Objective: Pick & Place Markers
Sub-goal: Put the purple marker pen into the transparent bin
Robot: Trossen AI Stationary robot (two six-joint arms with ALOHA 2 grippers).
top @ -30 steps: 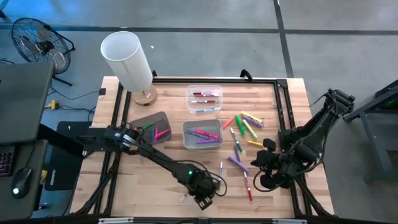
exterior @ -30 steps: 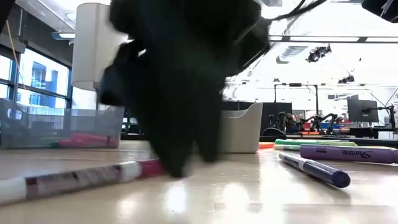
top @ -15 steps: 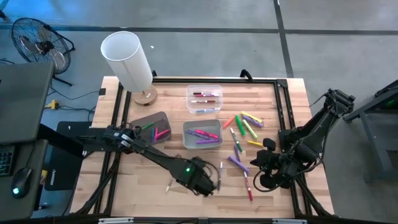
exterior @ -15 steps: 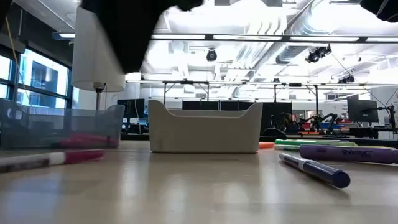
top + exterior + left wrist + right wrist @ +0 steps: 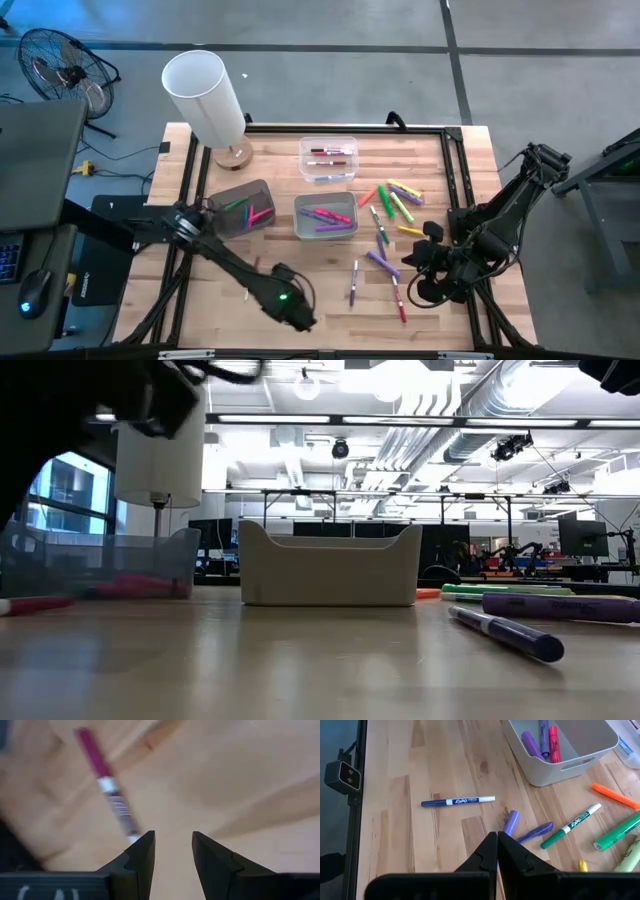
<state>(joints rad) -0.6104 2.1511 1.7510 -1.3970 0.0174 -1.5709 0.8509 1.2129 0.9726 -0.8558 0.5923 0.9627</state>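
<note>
A white marker with a magenta cap lies on the wood near the front left and shows at the left edge of the low view. My left gripper hovers over the table near it, open and pointing down. Nothing is between its fingers, and the marker's white end lies just past one fingertip. My right gripper is shut and waits at the front right. Loose markers lie right of centre, and a blue one lies nearer.
A grey bin with purple and pink markers stands mid-table. A clear bin with red ones is behind it, and a dark tray is to the left. A white cylinder on a wooden foot stands at the far left. A black frame borders the table.
My left gripper has risen off the table, gone toward the table's left edge and tipped to point more steeply down, its gap unchanged. The magenta-capped marker, which lay under it, has moved across the wood toward the far left, away from the low camera.
</note>
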